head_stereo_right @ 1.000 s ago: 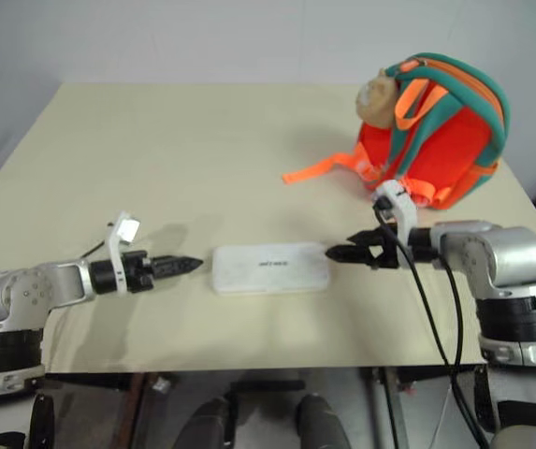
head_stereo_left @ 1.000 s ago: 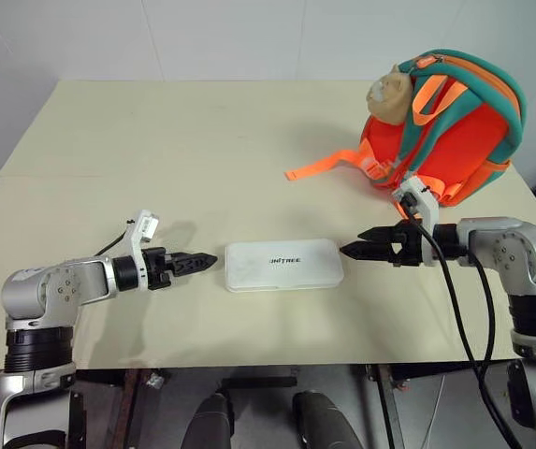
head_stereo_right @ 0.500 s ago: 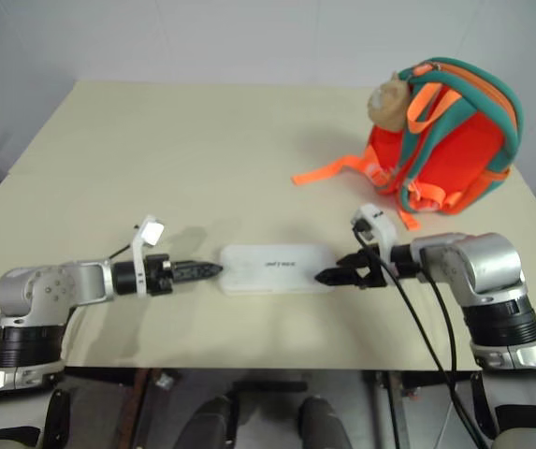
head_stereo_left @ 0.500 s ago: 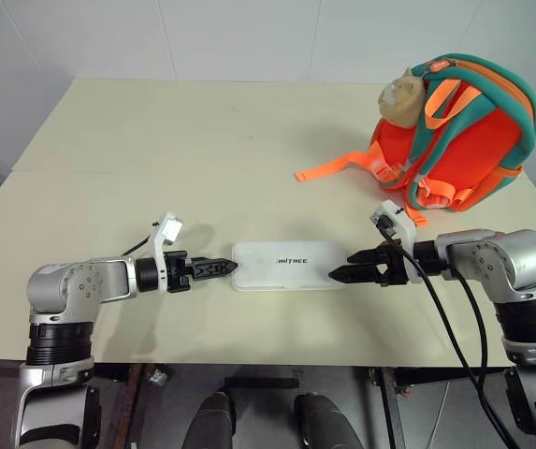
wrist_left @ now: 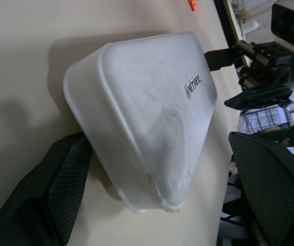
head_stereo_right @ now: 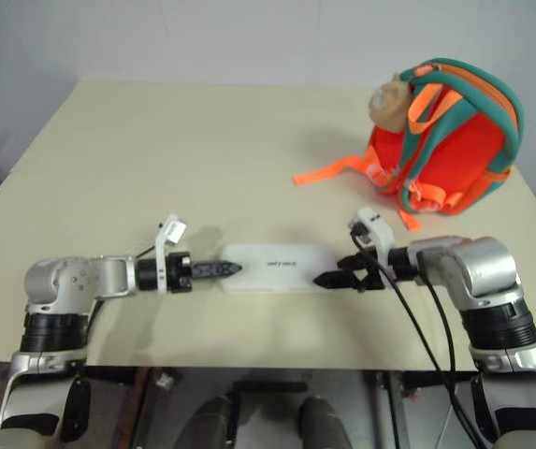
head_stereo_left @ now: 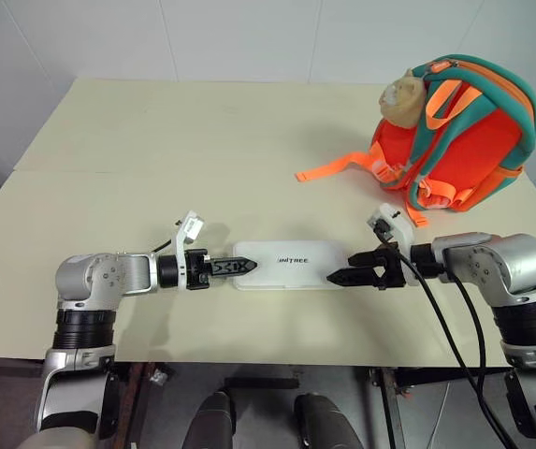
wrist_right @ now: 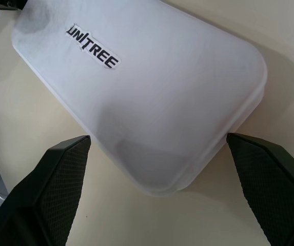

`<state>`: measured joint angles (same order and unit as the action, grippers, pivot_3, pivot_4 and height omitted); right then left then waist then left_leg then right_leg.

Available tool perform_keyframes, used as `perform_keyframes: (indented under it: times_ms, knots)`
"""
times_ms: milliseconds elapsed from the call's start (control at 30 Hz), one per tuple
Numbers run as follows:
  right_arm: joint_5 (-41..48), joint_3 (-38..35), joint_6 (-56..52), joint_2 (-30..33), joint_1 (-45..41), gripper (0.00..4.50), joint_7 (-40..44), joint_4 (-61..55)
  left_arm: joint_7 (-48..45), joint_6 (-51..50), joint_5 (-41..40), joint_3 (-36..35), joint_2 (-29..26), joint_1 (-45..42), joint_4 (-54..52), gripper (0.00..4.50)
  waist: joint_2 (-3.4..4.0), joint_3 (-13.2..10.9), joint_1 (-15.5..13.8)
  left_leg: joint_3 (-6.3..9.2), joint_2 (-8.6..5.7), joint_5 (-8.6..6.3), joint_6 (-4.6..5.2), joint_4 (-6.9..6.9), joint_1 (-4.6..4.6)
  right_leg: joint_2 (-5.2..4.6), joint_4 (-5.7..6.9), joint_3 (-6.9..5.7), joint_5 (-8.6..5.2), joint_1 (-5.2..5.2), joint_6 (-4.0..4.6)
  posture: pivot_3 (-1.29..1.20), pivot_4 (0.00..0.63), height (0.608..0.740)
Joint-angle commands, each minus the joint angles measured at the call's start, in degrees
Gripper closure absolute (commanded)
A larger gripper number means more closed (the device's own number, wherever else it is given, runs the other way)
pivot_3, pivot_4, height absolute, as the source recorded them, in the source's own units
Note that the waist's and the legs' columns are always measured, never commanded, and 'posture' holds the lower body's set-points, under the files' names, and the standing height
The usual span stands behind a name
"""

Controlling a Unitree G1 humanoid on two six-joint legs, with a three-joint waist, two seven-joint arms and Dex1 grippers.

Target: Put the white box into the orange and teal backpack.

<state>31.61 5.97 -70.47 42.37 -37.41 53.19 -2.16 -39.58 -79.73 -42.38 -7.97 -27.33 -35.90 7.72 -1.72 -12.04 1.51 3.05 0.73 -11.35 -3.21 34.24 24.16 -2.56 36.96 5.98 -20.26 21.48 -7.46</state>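
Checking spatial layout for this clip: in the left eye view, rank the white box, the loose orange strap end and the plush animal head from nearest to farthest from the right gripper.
From the right gripper:
1. White box, right at its fingertips, toward the robot's left.
2. Loose orange strap end, on the table further back.
3. Plush animal head, atop the backpack at the far right.

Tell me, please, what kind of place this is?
Probably a lab or test room set up for robot trials. A plain beige table stands against bare white walls, holding just a white box and an orange and teal backpack, like a staged exercise.
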Motion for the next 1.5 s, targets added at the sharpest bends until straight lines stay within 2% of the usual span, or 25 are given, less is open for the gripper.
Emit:
perform_keyframes:
  times_ms: [33,267,400,633,667,1033,1167,1367,1500]
  knots:
    - [0.3,0.0,2.5,1.0,0.8,0.00,1.6,-0.8,-3.6,-5.2,-2.9,2.4,0.6,-1.1,2.8,0.03,0.00,0.0,0.1,0.00,0.00,0.00,0.00,0.00,0.00,0.00,0.00,-0.01,0.00,0.00,0.00,0.00,0.150,0.740]
    - [-0.2,0.2,5.1,1.8,1.8,0.00,2.7,-0.3,-8.5,-8.3,-4.8,4.1,-1.4,-2.9,3.2,0.03,0.00,0.0,0.2,0.01,0.06,0.01,-0.02,-0.07,0.02,0.05,0.00,-0.01,-0.01,0.06,0.00,0.00,0.150,0.740]
    - [-0.3,0.0,6.4,2.1,2.9,0.00,3.0,-0.2,-8.9,-7.1,-3.7,4.8,-1.5,-3.7,4.8,0.87,0.00,0.0,0.3,0.00,0.05,0.01,-0.02,-0.06,0.02,0.05,0.01,-0.01,-0.01,0.07,0.01,0.00,0.150,0.740]
    - [-0.2,-0.7,7.4,2.5,4.1,0.00,2.9,-0.5,-8.9,-8.5,-5.1,3.1,-0.6,-3.9,4.8,3.07,0.00,0.0,0.2,0.01,0.05,0.01,-0.03,-0.05,0.02,0.04,0.03,-0.01,-0.01,0.07,0.01,0.00,0.150,0.740]
    - [-0.3,-1.0,7.9,2.6,4.2,0.00,2.8,-0.4,-8.6,-8.7,-5.2,2.6,-0.5,-3.8,4.8,3.21,0.00,0.0,0.2,0.01,0.05,0.01,-0.03,-0.05,0.02,0.04,0.03,-0.01,-0.01,0.07,0.00,0.00,0.150,0.740]
    - [-5.8,-9.9,20.1,5.1,-0.6,0.00,-2.7,10.8,-5.3,-9.1,-5.8,-6.2,-2.0,1.6,-0.6,3.21,0.00,0.0,0.2,-0.03,0.07,0.01,-0.03,-0.09,0.02,0.03,0.01,0.02,-0.01,0.10,0.01,0.00,0.150,0.740]
    - [-10.5,-14.4,29.4,5.2,-6.5,0.00,-9.7,20.4,-3.0,-6.0,-5.1,-9.9,-2.7,4.8,-2.3,3.21,0.00,0.0,0.4,-0.10,0.07,0.01,-0.03,-0.10,0.01,0.03,0.02,0.07,-0.01,0.13,0.02,0.00,0.150,0.740]
    - [-17.7,-15.1,43.4,4.1,-14.4,0.00,-17.2,34.8,-0.5,-4.0,-5.5,-12.8,-2.6,9.9,-5.8,3.21,0.00,0.0,0.6,-0.17,0.07,0.01,-0.03,-0.10,0.00,0.03,0.00,0.11,-0.01,0.12,0.02,0.00,0.150,0.740]
    - [-18.3,-16.2,47.5,1.5,-20.6,0.00,-20.1,43.4,1.3,-3.9,-6.7,-14.3,-1.4,11.9,-8.0,3.21,0.01,0.0,1.2,-0.24,0.08,0.01,-0.03,-0.11,-0.02,0.04,0.02,0.17,-0.01,0.12,0.02,0.00,0.150,0.740]
